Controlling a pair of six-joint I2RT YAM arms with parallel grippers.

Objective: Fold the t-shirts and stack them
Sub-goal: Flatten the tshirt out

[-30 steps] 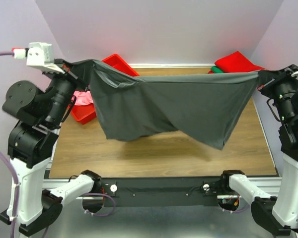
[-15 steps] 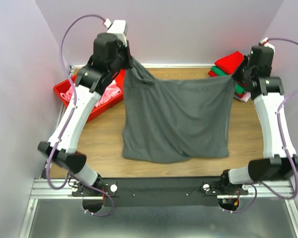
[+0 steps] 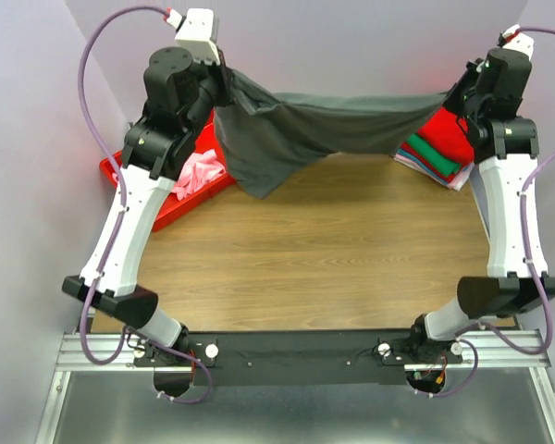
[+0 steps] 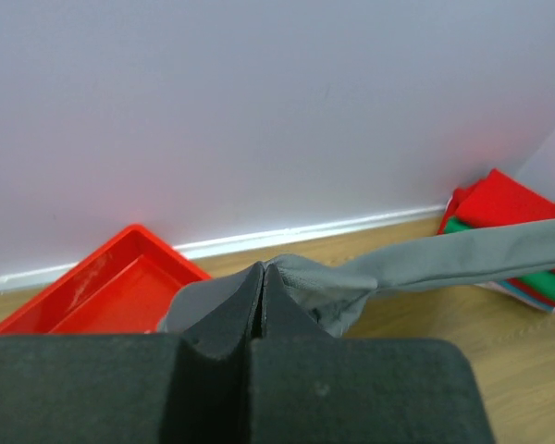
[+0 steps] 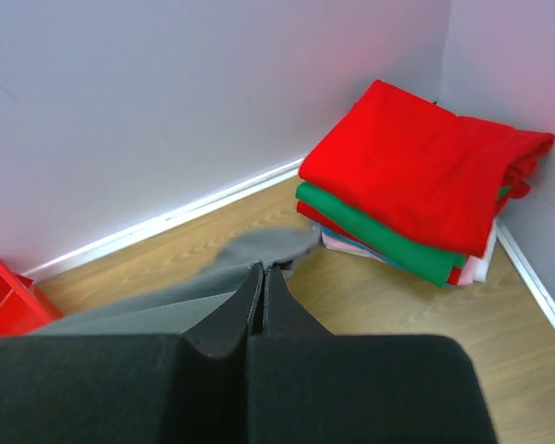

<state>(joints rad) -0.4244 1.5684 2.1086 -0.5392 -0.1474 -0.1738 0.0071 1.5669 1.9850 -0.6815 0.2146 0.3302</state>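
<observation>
Pale lilac walls are closing in a wood-grain counter (image 3: 305,268) on three sides, and both arms are reaching up toward the far wall. Between them the dark grey t-shirt (image 3: 324,125) is hanging in the air as a stretched band, sagging in the middle. Its loose lower part is drooping on the left side, and whether the tip is touching the counter cannot be told. The left end effector (image 3: 218,91) is clenching one end of the cloth; the left wrist view is showing its fingers (image 4: 222,305) pressed together with grey fabric bunched at their tips. The right end effector (image 3: 457,92) is pinching the other end, its pads likewise meeting on a fold of grey cloth. A red bin (image 3: 162,208) is sitting at the far left of the counter, holding a crumpled pink t-shirt (image 3: 202,171). In the far right corner a stack of folded t-shirts (image 3: 439,148) is lying, with a red t-shirt (image 5: 425,157) on top, a green t-shirt (image 5: 370,231) beneath it and paler layers under those.
</observation>
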